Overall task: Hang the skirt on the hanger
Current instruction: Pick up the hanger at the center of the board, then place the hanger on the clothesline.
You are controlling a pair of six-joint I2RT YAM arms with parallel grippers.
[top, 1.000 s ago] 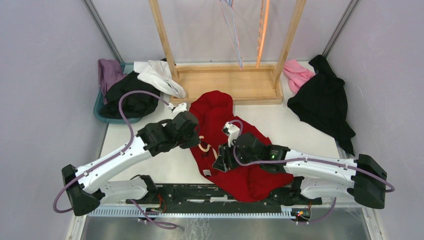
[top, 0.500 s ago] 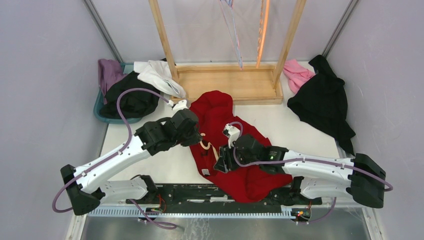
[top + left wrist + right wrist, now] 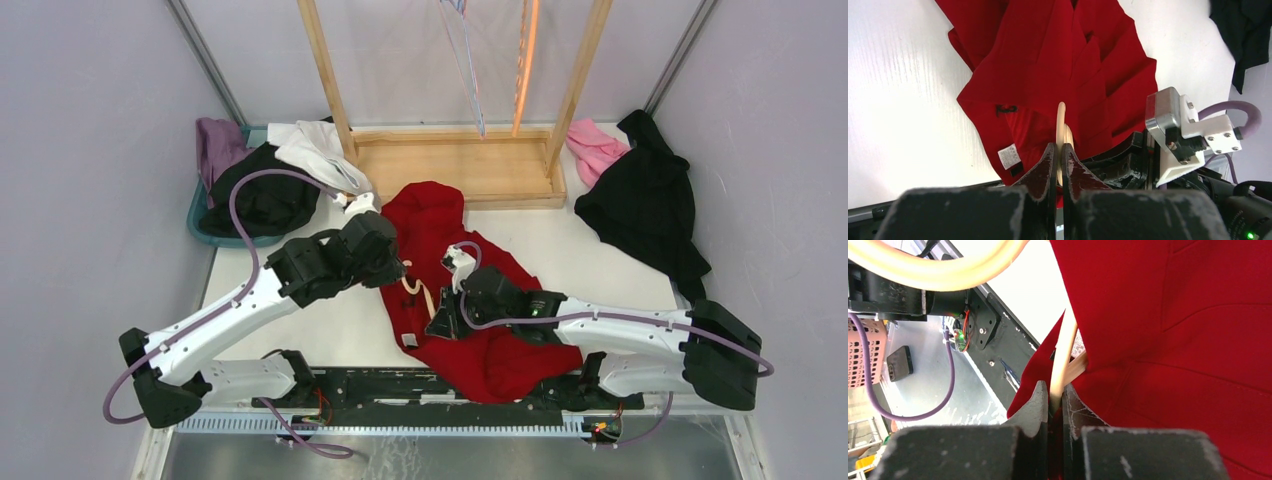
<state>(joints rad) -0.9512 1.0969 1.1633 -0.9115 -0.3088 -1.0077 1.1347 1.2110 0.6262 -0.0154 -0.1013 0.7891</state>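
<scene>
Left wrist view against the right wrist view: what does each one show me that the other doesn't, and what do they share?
Only the left wrist view shows the whole white label, the bare white table, a black garment at the far right and the other arm's wrist camera mount. Only the right wrist view shows a curved pale wooden bar overhead and a pink perforated basket beyond the table edge. Both show the red skirt and the pale wooden hanger, with that camera's own jaws closed on it.
</scene>
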